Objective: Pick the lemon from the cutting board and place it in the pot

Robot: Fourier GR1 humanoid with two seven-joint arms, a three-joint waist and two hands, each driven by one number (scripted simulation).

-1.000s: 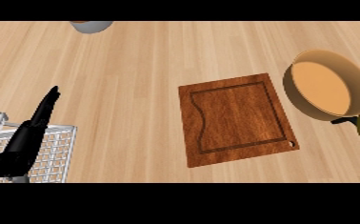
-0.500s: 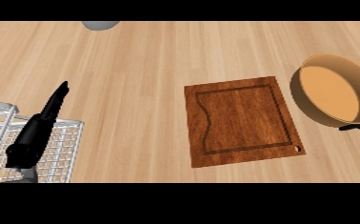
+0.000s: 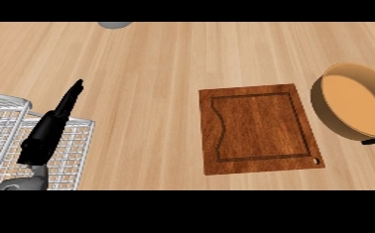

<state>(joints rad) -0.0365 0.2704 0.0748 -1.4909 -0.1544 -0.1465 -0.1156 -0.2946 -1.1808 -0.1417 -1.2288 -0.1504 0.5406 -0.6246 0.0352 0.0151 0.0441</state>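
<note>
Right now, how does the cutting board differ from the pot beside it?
The cutting board is a flat rectangle lying on the counter; the pot is round, with a raised wall. The cutting board is dark reddish brown wood with a groove near its edges; the pot is a paler tan. The cutting board shows whole, while the pot is cut off by the view's right edge. Both look empty: no lemon shows on either.

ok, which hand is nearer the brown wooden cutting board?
Left. The left hand is over the white wire rack, well left of the brown wooden cutting board; the right hand isn't in view.
</note>
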